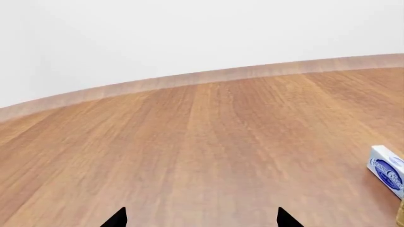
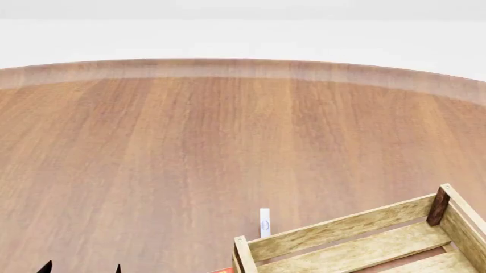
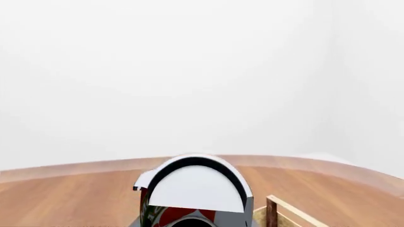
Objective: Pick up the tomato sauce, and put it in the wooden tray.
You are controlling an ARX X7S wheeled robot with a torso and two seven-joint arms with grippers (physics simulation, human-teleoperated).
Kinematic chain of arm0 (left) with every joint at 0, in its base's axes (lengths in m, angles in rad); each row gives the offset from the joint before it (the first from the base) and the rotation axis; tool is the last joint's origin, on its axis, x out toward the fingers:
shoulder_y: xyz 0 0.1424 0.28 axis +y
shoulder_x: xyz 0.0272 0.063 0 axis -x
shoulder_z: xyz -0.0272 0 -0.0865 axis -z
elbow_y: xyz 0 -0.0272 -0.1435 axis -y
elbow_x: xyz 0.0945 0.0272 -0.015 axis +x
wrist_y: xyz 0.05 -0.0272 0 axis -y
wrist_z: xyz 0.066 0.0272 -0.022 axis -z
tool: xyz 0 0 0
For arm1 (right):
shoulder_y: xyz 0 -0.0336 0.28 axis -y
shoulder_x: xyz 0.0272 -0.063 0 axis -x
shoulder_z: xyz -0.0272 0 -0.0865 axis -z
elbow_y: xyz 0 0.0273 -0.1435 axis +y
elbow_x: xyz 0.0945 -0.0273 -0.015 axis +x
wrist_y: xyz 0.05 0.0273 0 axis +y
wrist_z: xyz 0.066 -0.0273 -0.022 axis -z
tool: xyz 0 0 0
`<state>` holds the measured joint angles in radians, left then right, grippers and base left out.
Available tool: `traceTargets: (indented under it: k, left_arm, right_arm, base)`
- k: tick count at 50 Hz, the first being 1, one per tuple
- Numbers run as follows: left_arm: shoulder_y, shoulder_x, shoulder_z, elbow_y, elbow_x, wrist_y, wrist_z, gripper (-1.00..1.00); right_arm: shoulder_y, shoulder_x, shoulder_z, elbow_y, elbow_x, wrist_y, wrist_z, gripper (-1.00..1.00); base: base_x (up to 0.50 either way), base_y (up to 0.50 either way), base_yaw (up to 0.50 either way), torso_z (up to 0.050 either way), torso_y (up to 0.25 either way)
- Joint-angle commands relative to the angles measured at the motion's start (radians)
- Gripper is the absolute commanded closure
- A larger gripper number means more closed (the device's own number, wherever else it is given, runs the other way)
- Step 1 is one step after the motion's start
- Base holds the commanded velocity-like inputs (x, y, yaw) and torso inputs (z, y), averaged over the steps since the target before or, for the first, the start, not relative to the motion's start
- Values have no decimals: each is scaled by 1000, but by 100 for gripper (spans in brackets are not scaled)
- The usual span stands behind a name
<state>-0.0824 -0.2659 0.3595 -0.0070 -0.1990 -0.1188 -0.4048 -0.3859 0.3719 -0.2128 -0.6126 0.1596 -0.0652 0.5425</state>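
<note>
Tomato sauce [image 3: 196, 196] cylinder grasped by right gripper [image 3: 192, 222], slatted wooden tray [image 3: 281, 213] beside, left gripper [image 1: 200, 218] spread.

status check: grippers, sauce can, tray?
Left gripper open, empty, over bare table. Tomato sauce fills the right wrist view; grip unconfirmed. Wooden tray empty where visible, nothing blocking.

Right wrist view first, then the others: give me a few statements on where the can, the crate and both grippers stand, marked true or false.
1. The tomato sauce can fills the near part of the right wrist view. True.
2. The can lies inside the wooden crate. False: the crate's visible slats are bare.
3. The left gripper holds a can. False: its fingertips are spread over bare table.
4. A small white and blue box stands just beyond the crate's far wall. True.
5. A crate corner post shows beside the can in the right wrist view. True.
</note>
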Motion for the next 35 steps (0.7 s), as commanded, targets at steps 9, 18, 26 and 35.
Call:
traceTargets:
  k: [9, 18, 26, 35]
  left_arm:
    - [13, 2, -9, -1, -25, 65, 23, -100]
    - [12, -1, -7, -2, -28, 66, 21, -100]
    - [9, -2, -4, -8, -30, 70, 21, -100]
    - [7, -3, -1, -13, -30, 74, 21, -100]
  right_arm:
    - [128, -18, 16, 76, 6, 109, -2, 100]
    - [202, -20, 32, 81, 52, 195, 3, 100]
    - [289, -32, 27, 122, 70, 268, 7, 100]
    - [350, -43, 36, 189, 91, 292, 6, 100]
  base:
    - [0, 0, 0, 0, 0]
    - [0, 0, 0, 0, 0]
    - [0, 0, 0, 0, 0]
    - [0, 0, 0, 0, 0]
